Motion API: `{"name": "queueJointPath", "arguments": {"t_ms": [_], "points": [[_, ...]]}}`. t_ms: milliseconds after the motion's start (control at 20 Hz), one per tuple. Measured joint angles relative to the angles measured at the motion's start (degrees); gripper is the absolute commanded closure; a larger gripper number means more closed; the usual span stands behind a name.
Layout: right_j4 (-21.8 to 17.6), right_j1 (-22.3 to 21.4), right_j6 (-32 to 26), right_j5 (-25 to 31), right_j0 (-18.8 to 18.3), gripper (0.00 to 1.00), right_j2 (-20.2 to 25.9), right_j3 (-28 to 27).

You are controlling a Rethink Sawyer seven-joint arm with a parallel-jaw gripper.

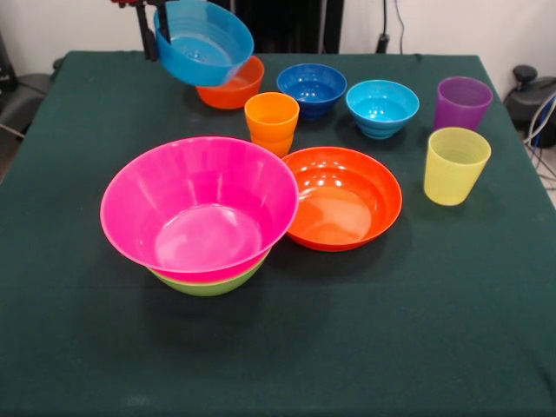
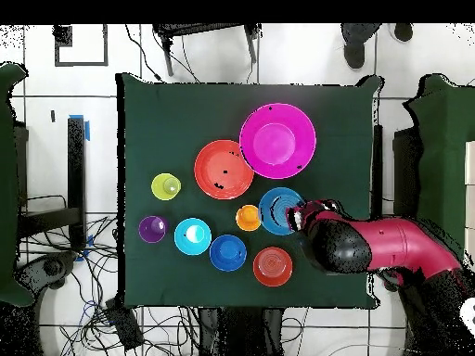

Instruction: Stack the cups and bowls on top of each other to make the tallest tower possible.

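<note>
Blue bowl point(image 1: 205, 42) is hanging tilted at upper left of the front view, above the small orange bowl point(image 1: 233, 87). The gripper point(image 1: 156, 36) is pinching its rim on one side only, so it is likely risking a swing or slip before reaching the pink bowl point(image 1: 200, 208), which is nesting in the green bowl point(image 1: 208, 285) lower left. Arm point(image 2: 390, 246) is reaching in from the right in the overhead view.

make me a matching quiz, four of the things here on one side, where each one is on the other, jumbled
Things:
1. blue bowl
2. pink bowl
3. purple cup
4. orange cup

Places:
A. nested in the lime green bowl
B. held tilted in the air by the pincer
C. just behind the shallow orange bowl
D. behind the yellow cup

Pairs: 1-B, 2-A, 3-D, 4-C
</note>
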Motion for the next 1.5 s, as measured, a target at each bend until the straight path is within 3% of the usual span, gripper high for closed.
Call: {"name": "queueJointPath", "arguments": {"t_ms": [1500], "points": [[-0.01,-0.08,0.00,0.00,4.16,1.00,-0.02,-2.31]]}}
